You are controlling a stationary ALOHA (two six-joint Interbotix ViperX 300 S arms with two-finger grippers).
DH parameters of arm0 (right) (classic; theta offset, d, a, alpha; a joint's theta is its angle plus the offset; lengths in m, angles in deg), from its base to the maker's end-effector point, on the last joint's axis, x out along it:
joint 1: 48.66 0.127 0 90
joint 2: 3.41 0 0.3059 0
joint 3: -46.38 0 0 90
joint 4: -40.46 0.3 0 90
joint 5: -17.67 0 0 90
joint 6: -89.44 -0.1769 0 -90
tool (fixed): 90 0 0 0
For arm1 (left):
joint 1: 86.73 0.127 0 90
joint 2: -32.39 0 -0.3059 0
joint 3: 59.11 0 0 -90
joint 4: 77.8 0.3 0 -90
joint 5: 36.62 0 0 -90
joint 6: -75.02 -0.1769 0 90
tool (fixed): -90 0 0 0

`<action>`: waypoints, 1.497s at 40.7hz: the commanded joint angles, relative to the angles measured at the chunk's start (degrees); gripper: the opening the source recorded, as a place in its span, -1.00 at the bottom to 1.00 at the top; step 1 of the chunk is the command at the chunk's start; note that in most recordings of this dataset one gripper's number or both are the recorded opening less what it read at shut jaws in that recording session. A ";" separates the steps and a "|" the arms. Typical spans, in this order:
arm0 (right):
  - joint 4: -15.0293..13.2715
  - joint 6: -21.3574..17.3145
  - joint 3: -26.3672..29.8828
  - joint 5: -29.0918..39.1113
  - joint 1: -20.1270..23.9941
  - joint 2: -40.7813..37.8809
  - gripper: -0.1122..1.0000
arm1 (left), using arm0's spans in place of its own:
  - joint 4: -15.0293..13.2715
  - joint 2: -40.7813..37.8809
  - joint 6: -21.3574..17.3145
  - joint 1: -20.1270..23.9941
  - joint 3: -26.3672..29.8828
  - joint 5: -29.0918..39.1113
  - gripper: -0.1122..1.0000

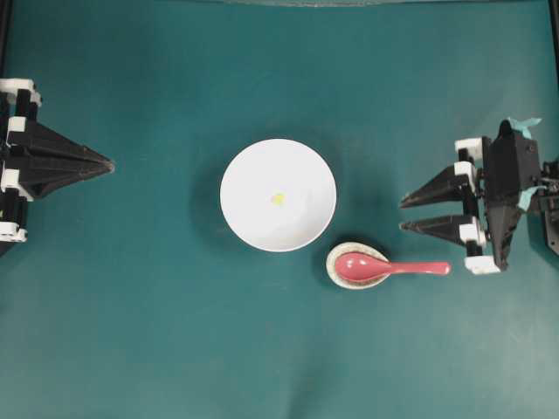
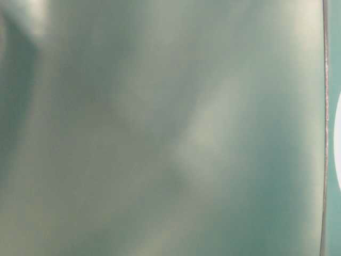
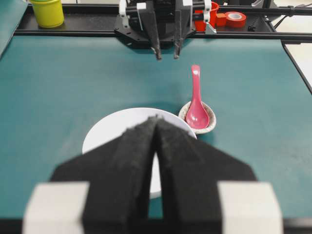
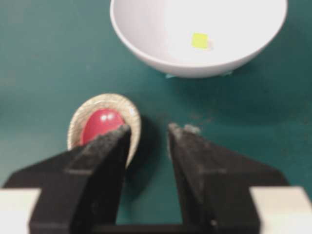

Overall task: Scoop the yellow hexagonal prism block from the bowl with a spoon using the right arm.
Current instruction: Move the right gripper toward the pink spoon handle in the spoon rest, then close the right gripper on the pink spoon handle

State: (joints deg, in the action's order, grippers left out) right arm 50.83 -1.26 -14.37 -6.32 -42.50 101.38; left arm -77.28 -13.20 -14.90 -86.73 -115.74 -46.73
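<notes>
Overhead: glossy oval spoon (image 1: 376,267); round bowl (image 1: 247,205).

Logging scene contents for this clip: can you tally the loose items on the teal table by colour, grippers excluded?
White: 1, the bowl
Yellow: 1, the hexagonal block inside the bowl
Pink-red: 1, the spoon
Speckled off-white: 1, the spoon rest under the spoon's scoop
Total: 4

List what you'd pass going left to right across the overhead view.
left gripper → bowl → yellow block → spoon rest → spoon → right gripper
</notes>
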 commanded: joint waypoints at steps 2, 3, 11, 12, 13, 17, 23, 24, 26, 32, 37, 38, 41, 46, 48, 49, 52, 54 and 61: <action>2.64 -0.09 -0.88 -3.78 2.37 -0.79 -0.02 | 0.09 -0.62 0.18 -0.09 1.05 -0.18 -0.81; 3.16 -0.09 -1.14 -4.39 2.72 -0.97 -0.02 | 0.09 -0.62 0.18 -0.09 0.97 -0.26 -0.81; 6.15 -2.02 -3.78 -11.34 7.65 -3.60 -0.02 | 0.09 -0.62 0.26 -0.09 1.05 -0.26 -0.81; 6.24 -2.37 -3.96 -12.04 8.09 -3.96 -0.02 | 0.09 -0.62 0.26 -0.18 1.05 -0.26 -0.81; 6.33 -2.81 -4.13 -13.10 8.61 -4.48 -0.02 | 0.09 -0.62 0.26 -0.09 0.97 -0.26 -0.81; 6.33 -4.31 -4.57 -16.26 10.28 -7.12 -0.02 | 0.09 -0.70 0.26 -0.09 0.97 -0.26 -0.81; 6.33 -5.80 -4.48 -20.83 12.04 -12.04 -0.02 | 0.09 -0.79 0.26 -0.09 0.97 -0.26 -0.81; 6.33 -6.15 -4.57 -21.88 12.30 -13.27 -0.02 | 0.09 -0.79 0.26 -0.09 0.97 -0.26 -0.81; 6.50 -6.77 -4.57 -23.82 12.83 -15.12 -0.02 | 0.00 -0.79 0.35 -0.09 0.97 -0.26 -0.81; 7.29 -9.14 -4.57 -29.53 14.15 -20.48 -0.02 | 0.09 -0.88 0.53 -0.18 0.97 -0.18 -0.81; 8.17 -10.20 -4.31 -32.96 15.12 -23.91 -0.02 | 0.09 -0.88 0.62 -0.09 0.97 0.09 -0.81; 8.53 -10.28 -4.22 -33.40 15.29 -24.35 -0.02 | 0.09 -0.88 0.62 -0.09 0.97 0.09 -0.81; 9.58 -10.28 -3.96 -34.01 15.64 -25.49 -0.02 | 0.09 -0.88 0.62 -0.09 0.97 0.09 -0.81; 10.55 -10.28 -4.04 -34.28 16.00 -26.10 -0.02 | 0.09 -0.88 0.62 -0.09 0.88 0.18 -0.81; 10.63 -10.28 -4.04 -34.28 16.08 -26.10 -0.02 | 0.09 -0.88 0.70 -0.09 0.88 0.09 -0.81; 10.63 -10.28 -3.96 -34.28 16.17 -26.10 -0.02 | 0.09 -0.88 0.62 -0.09 0.88 0.18 -0.81; 10.63 -10.28 -4.13 -34.28 16.44 -26.10 -0.02 | 0.09 -0.88 0.62 -0.09 0.88 0.18 -0.81; 10.72 -10.28 -4.22 -34.28 16.61 -26.10 -0.02 | 0.09 -0.88 0.70 -0.09 0.88 0.18 -0.81; 10.72 -10.28 -4.13 -34.28 17.14 -26.19 -0.02 | 0.09 -0.97 0.70 -0.09 0.88 0.18 -0.81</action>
State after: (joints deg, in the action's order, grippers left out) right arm 61.38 -11.54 -18.86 -39.99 -25.81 74.92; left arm -77.28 -13.64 -14.37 -86.73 -115.74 -46.20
